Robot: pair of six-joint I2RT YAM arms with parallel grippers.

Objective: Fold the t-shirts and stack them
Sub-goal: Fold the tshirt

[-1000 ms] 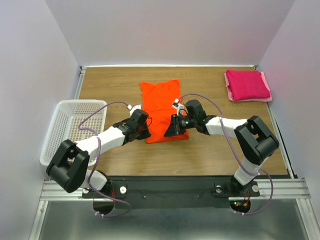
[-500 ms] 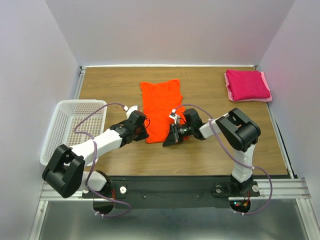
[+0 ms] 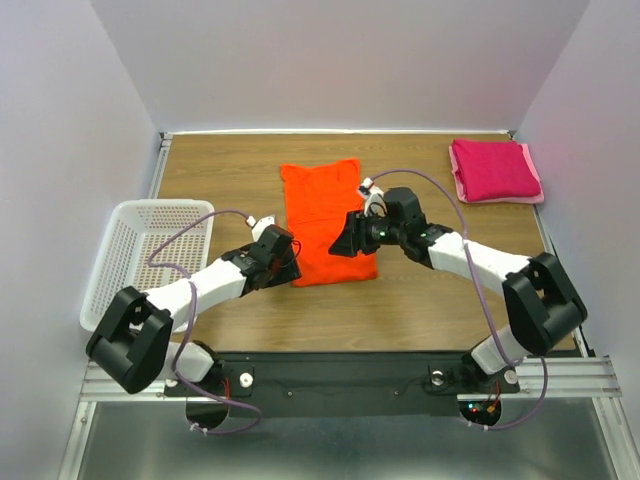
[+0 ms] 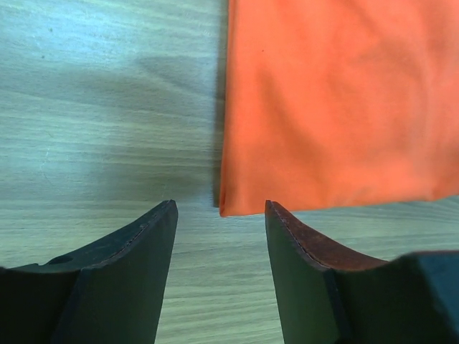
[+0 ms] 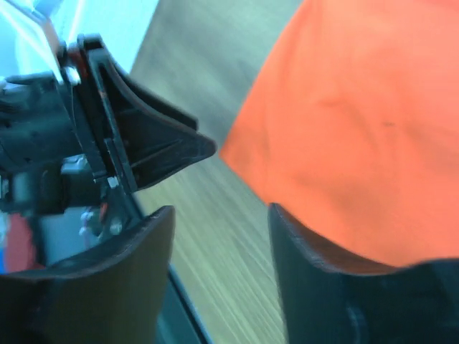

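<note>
Orange shirt lies flat on the bench, folded to a long strip. Its near edge is straight and layered edges show at the far end. The cloth is a thin matte knit with only soft creases.

Left hand sits at the shirt's near-left corner with fingers apart. Only wood and the corner tip lie between them. Right hand hovers over its near-right part, fingers also apart, gripping nothing.

Pink shirt, a squarish folded packet with a paler edge, lies well apart to the far right of the orange one. A white lattice basket stands to its left.

Risks, as we judge them:
- A pinch may catch only the top layer and open the fold.
- Fingers may skid on the smooth wood.
- Uneven lifts would skew the next fold.
- The hands are close enough to clash.
</note>
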